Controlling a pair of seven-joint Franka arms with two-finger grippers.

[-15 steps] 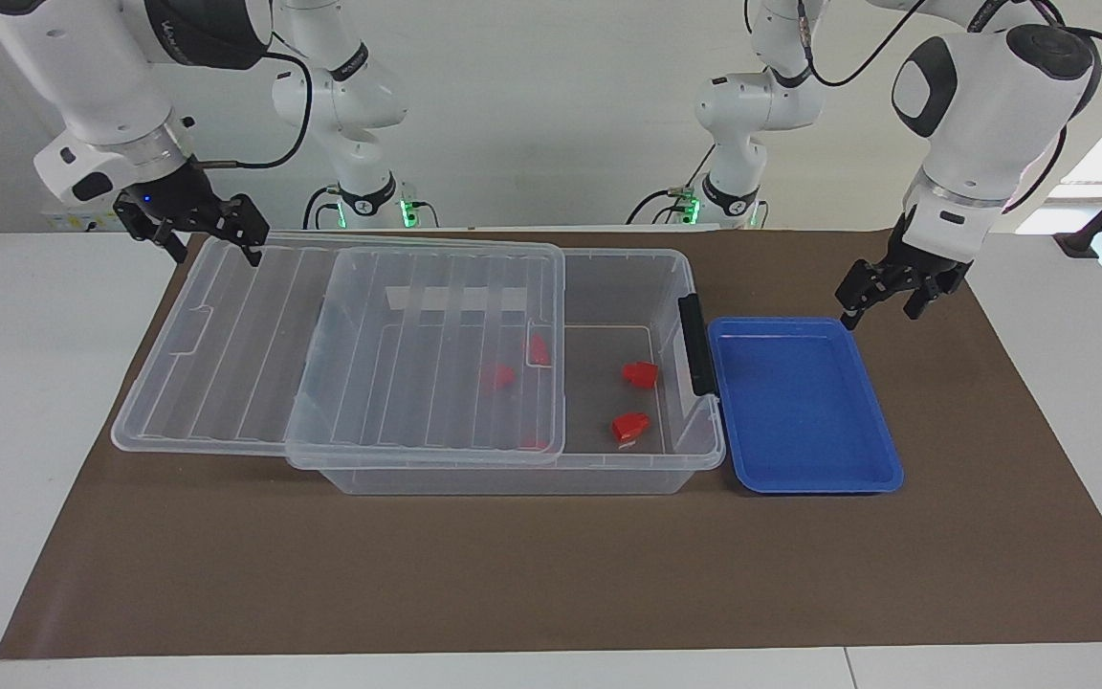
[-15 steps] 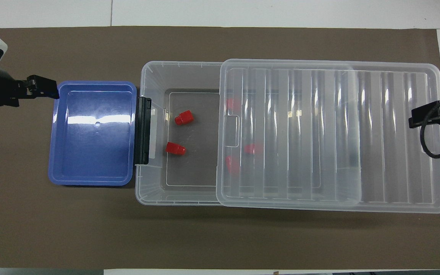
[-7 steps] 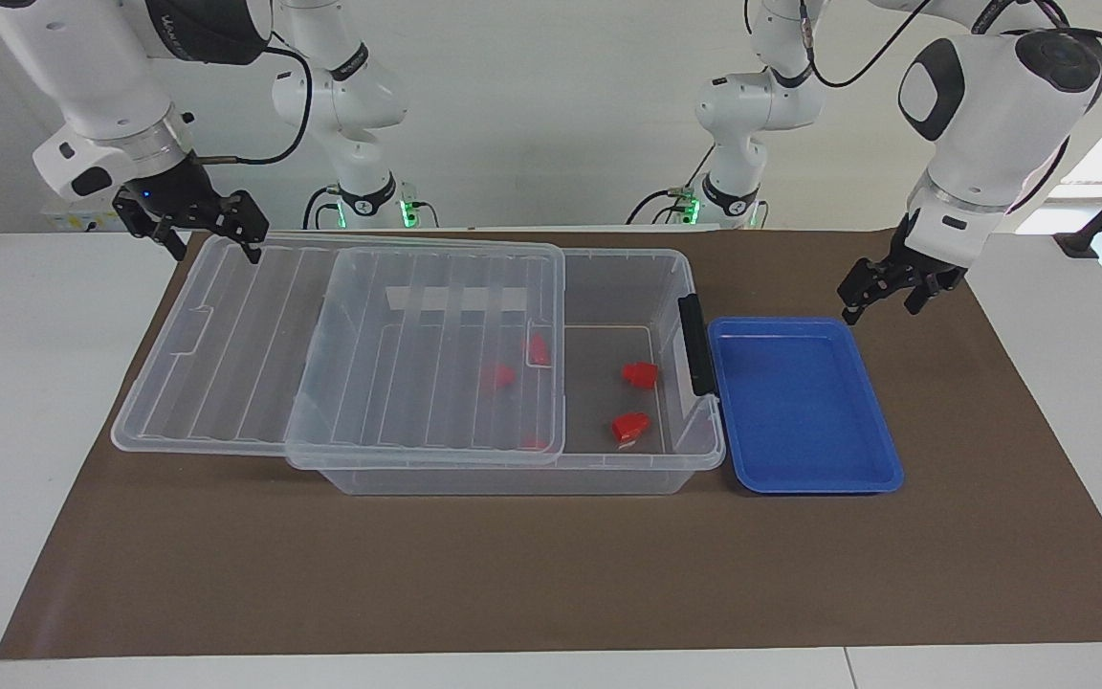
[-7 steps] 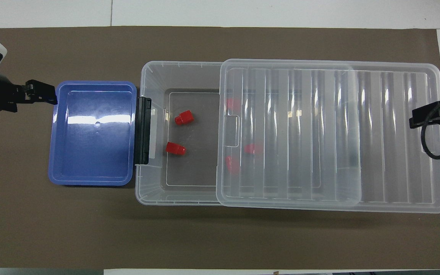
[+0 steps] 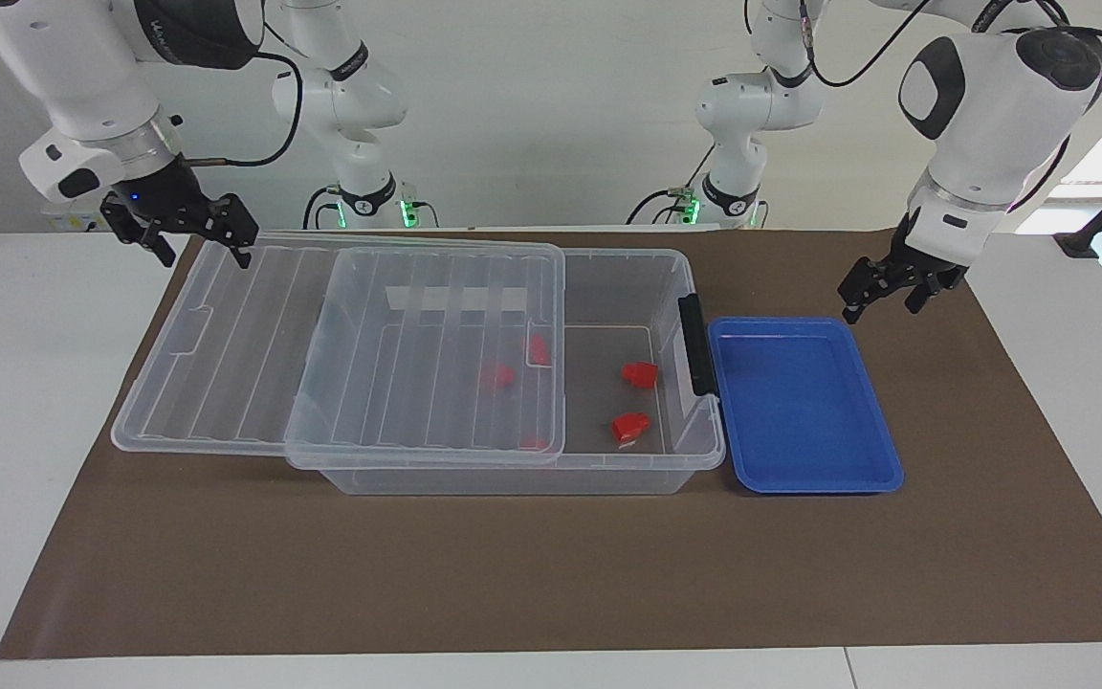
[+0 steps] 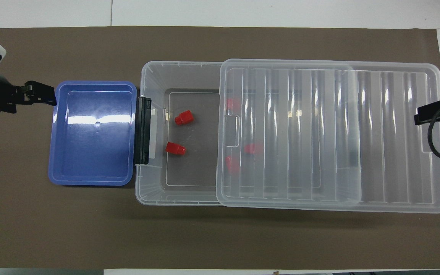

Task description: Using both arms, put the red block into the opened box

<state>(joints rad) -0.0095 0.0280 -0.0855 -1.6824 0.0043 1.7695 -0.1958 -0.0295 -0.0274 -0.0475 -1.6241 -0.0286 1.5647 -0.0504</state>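
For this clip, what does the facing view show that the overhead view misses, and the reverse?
Facing only: both whole arms, and that the left gripper and right gripper hang open in the air, holding nothing.
Overhead only: a flat layout. The lid overhangs the box toward the right arm's end, and the gripper tips only show at the frame edges.
Both: two red blocks in the uncovered part, more blurred under the lid, and the blue tray with nothing in it.
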